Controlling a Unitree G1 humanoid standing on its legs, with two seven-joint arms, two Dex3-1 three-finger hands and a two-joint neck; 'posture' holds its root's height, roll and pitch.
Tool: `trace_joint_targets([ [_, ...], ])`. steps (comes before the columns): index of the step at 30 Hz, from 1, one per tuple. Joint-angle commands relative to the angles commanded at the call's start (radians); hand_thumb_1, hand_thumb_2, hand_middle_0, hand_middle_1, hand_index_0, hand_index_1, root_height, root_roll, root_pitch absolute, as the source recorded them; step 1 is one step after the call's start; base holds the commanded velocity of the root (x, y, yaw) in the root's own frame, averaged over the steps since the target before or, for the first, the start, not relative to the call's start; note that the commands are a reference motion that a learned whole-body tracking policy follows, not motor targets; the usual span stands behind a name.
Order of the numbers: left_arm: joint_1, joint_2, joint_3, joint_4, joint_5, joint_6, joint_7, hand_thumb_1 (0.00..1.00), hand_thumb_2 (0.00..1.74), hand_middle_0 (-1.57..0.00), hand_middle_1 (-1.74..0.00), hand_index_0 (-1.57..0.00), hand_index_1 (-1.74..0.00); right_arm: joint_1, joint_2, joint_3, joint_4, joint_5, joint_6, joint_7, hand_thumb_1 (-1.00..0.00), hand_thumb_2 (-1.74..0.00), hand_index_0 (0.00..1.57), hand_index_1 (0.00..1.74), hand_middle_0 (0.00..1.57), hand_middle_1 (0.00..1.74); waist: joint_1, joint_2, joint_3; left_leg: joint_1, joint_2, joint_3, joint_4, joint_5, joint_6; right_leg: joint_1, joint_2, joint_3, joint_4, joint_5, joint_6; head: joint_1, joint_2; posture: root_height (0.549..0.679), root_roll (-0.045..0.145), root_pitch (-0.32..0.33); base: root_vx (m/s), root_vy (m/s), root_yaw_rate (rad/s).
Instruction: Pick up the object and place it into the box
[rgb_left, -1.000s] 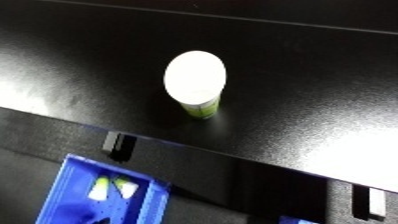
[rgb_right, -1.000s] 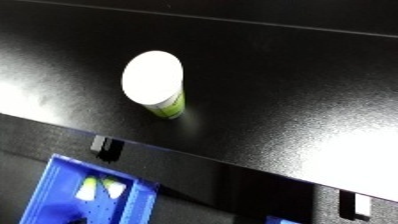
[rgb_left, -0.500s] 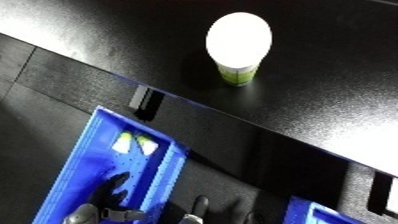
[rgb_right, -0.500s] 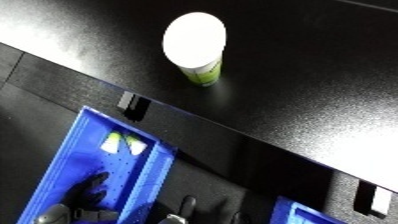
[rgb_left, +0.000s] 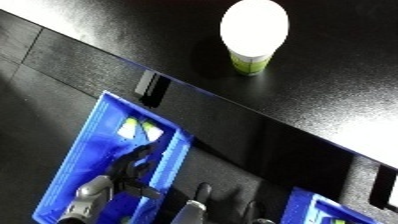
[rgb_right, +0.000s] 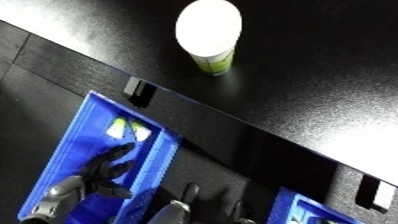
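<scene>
A cup with a white lid and a green label (rgb_left: 254, 35) stands upright on the black table (rgb_left: 355, 85), well back from its front edge. No hand is near it. Below the table edge at the lower left sits a blue bin (rgb_left: 84, 135). My left hand (rgb_left: 133, 170) hangs over the bin's inside with relaxed, spread fingers and holds nothing. Only a small part of my right hand (rgb_left: 201, 196) shows at the bottom edge, right of the bin.
Two small yellow-green and white things lie in the bin's far end. A second blue bin (rgb_left: 320, 215) peeks in at the lower right. Black brackets (rgb_left: 153, 87) (rgb_left: 386, 187) sit on the table's front edge.
The camera has tipped down and rolled, so the cup now sits near the top and the bin shows more fully. Both hands have come up into view; the cup has stayed put.
</scene>
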Motion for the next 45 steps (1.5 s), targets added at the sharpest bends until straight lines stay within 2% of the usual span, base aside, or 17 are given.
trace_joint_targets([
  [3,0.007,0.071,-0.073,-0.219,-0.065,0.143,-0.199,0.0,0.0,0.0,0.0,0.0,0.0,0.011,-0.02,-0.005,-0.018,0.004,0.002,-0.001,0.0,0.0,0.0,0.0,0.0,0.0,0.002,0.012,0.006,0.003,-0.003,-0.004,-0.002,-0.007,0.0041,0.004,-0.0047,0.001,-0.004,0.004,0.0071,0.021,0.011,0.639,0.033,-0.057,-0.009,0.034,-0.001],
  [4,-0.003,0.127,-0.119,-0.358,-0.104,0.234,-0.278,0.0,0.0,0.0,0.0,0.0,0.0,0.012,-0.032,-0.003,-0.019,0.017,0.004,-0.001,0.0,0.0,0.0,0.0,0.0,0.0,0.004,0.018,0.008,0.004,-0.007,-0.007,0.0,-0.012,0.0066,0.008,-0.0097,0.0,-0.006,0.006,0.0113,0.042,0.016,0.64,0.034,-0.059,0.005,0.019,0.067],
  [5,-0.016,0.152,-0.139,-0.415,-0.125,0.264,-0.309,0.0,0.0,0.0,0.0,0.0,0.0,0.012,-0.037,-0.002,-0.017,0.028,0.005,-0.001,0.0,0.0,0.0,0.0,0.0,0.0,0.004,0.021,0.008,0.004,-0.009,-0.009,0.002,-0.014,0.007,0.01,-0.013,-0.002,-0.006,0.007,0.0129,0.056,0.019,0.64,0.034,-0.06,0.008,0.007,0.097],
  [6,-0.016,0.152,-0.139,-0.415,-0.125,0.264,-0.309,0.0,0.0,0.0,0.0,0.0,0.0,0.012,-0.037,-0.002,-0.017,0.028,0.005,-0.001,0.0,0.0,0.0,0.0,0.0,0.0,0.004,0.021,0.008,0.004,-0.009,-0.009,0.002,-0.014,0.007,0.01,-0.013,-0.002,-0.006,0.007,0.0129,0.056,0.019,0.64,0.034,-0.06,0.008,0.007,0.097],
  [7,-0.042,0.198,-0.167,-0.532,-0.18,0.301,-0.342,0.0,0.0,0.0,0.0,0.0,0.0,0.01,-0.044,-0.002,-0.011,0.056,0.005,-0.002,0.0,0.0,0.0,0.0,0.0,0.0,0.009,0.024,0.008,0.004,-0.012,-0.012,0.006,-0.017,0.007,0.014,-0.0195,-0.007,-0.005,0.01,0.0158,0.08,0.028,0.641,0.035,-0.062,0.014,-0.014,0.125],
  [9,-0.061,0.215,-0.176,-0.579,-0.211,0.309,-0.348,0.0,0.0,0.0,0.0,0.0,0.0,0.011,-0.046,-0.003,-0.008,0.071,0.003,-0.003,0.0,0.0,0.0,0.0,0.0,0.0,0.011,0.025,0.008,0.003,-0.014,-0.014,0.008,-0.018,0.0066,0.015,-0.0225,-0.009,-0.006,0.012,0.0171,0.094,0.031,0.641,0.035,-0.063,0.017,-0.028,0.134],
  [13,-0.099,0.268,-0.159,-0.861,-0.449,0.383,-0.32,0.0,0.0,0.0,0.0,0.0,0.0,0.027,-0.047,-0.021,0.003,0.121,-0.008,-0.001,0.0,0.0,0.0,0.0,0.0,0.0,0.029,0.022,0.002,-0.001,-0.022,-0.025,0.009,-0.022,0.0027,0.023,-0.0316,-0.023,-0.013,0.019,0.0198,0.151,0.046,0.642,0.033,-0.062,0.018,-0.049,0.119],
  [18,-0.101,0.221,-0.099,-0.971,-0.641,0.356,-0.265,0.0,0.0,0.0,0.0,0.0,0.0,0.042,-0.034,-0.033,0.016,0.133,-0.019,0.006,0.0,0.0,0.0,0.0,0.0,0.0,0.043,0.012,-0.005,0.0,-0.027,-0.035,-0.001,-0.019,-0.001,0.026,-0.0337,-0.033,-0.015,0.019,0.0165,0.185,0.066,0.643,0.032,-0.06,0.017,-0.053,0.09],
  [21,-0.1,0.134,0.018,-1.005,-0.827,0.258,-0.174,0.0,0.0,0.0,0.0,0.0,0.0,0.065,-0.007,-0.047,0.032,0.126,-0.04,0.02,0.0,0.0,0.0,0.0,0.0,0.0,0.059,-0.004,-0.014,0.003,-0.03,-0.043,-0.011,-0.014,-0.0041,0.025,-0.0319,-0.039,-0.011,0.014,0.0093,0.202,0.075,0.642,0.032,-0.059,0.017,-0.051,0.02],
  [25,-0.118,0.078,0.138,-1.005,-0.9,0.165,-0.081,0.0,0.0,0.0,0.0,0.0,0.0,0.083,0.012,-0.061,0.038,0.119,-0.051,0.037,0.0,0.0,0.0,0.0,0.0,0.0,0.068,-0.018,-0.021,0.008,-0.028,-0.048,-0.022,-0.008,-0.0082,0.023,-0.031,-0.044,-0.006,0.009,0.0043,0.209,0.075,0.642,0.032,-0.058,0.01,-0.037,-0.001],
  [30,-0.145,0.034,0.252,-0.987,-0.91,0.068,0.033,0.0,0.0,0.0,0.0,0.0,0.0,0.095,0.028,-0.077,0.043,0.135,-0.054,0.071,0.0,0.0,0.0,0.0,0.0,0.0,0.069,-0.028,-0.026,0.01,-0.026,-0.05,-0.027,-0.002,-0.0116,0.021,-0.033,-0.047,0.0,0.006,0.0014,0.22,0.072,0.641,0.032,-0.059,0.01,-0.026,-0.005],
  [34,-0.166,0.018,0.34,-0.956,-0.8,-0.085,0.175,0.0,0.0,0.0,0.0,0.0,0.0,0.102,0.036,-0.079,0.046,0.13,-0.05,0.089,0.0,0.0,0.0,0.0,0.0,0.0,0.065,-0.033,-0.03,0.016,-0.023,-0.051,-0.031,0.002,-0.0154,0.023,-0.0341,-0.049,0.007,0.002,-0.0015,0.22,0.078,0.64,0.032,-0.064,0.016,-0.011,-0.033],
  [38,-0.185,0.006,0.372,-0.941,-0.731,-0.174,0.271,0.0,0.0,0.0,0.0,0.0,0.0,0.102,0.038,-0.071,0.05,0.122,-0.047,0.09,0.0,0.0,0.0,0.0,0.0,0.0,0.06,-0.033,-0.032,0.016,-0.021,-0.048,-0.029,0.002,-0.0157,0.021,-0.0334,-0.047,0.015,-0.003,-0.0044,0.219,0.081,0.639,0.031,-0.066,0.008,0.002,-0.058],
  [40,-0.203,0.013,0.377,-0.925,-0.645,-0.223,0.362,0.0,0.0,0.0,0.0,0.0,0.0,0.098,0.039,-0.063,0.049,0.118,-0.046,0.089,0.0,0.0,0.0,0.0,0.0,0.0,0.055,-0.033,-0.032,0.015,-0.019,-0.045,-0.025,0.001,-0.0152,0.017,-0.0323,-0.045,0.022,-0.006,-0.0058,0.217,0.083,0.638,0.031,-0.067,-0.001,0.008,-0.074],
  [41,-0.225,0.03,0.368,-0.904,-0.51,-0.252,0.468,0.0,0.0,0.0,0.0,0.0,0.0,0.091,0.04,-0.053,0.048,0.116,-0.042,0.086,0.0,0.0,0.0,0.0,0.0,0.0,0.049,-0.033,-0.031,0.013,-0.017,-0.041,-0.022,0.001,-0.0153,0.014,-0.0314,-0.042,0.026,-0.007,-0.0065,0.219,0.091,0.637,0.031,-0.068,-0.005,0.006,-0.06],
  [42,-0.225,0.03,0.368,-0.904,-0.51,-0.252,0.468,0.0,0.0,0.0,0.0,0.0,0.0,0.091,0.04,-0.053,0.048,0.116,-0.042,0.086,0.0,0.0,0.0,0.0,0.0,0.0,0.049,-0.033,-0.031,0.013,-0.017,-0.041,-0.022,0.001,-0.0153,0.014,-0.0314,-0.042,0.026,-0.007,-0.0065,0.219,0.091,0.637,0.031,-0.068,-0.005,0.006,-0.06],
  [45,-0.272,0.059,0.337,-0.88,-0.257,-0.227,0.616,0.0,0.0,0.0,0.0,0.0,0.0,0.076,0.038,-0.042,0.054,0.116,-0.039,0.083,0.0,0.0,0.0,0.0,0.0,0.0,0.039,-0.03,-0.03,0.008,-0.015,-0.034,-0.021,0.003,-0.0163,0.009,-0.0283,-0.037,0.026,-0.006,-0.0068,0.224,0.107,0.637,0.032,-0.066,-0.006,0.004,-0.053],
])
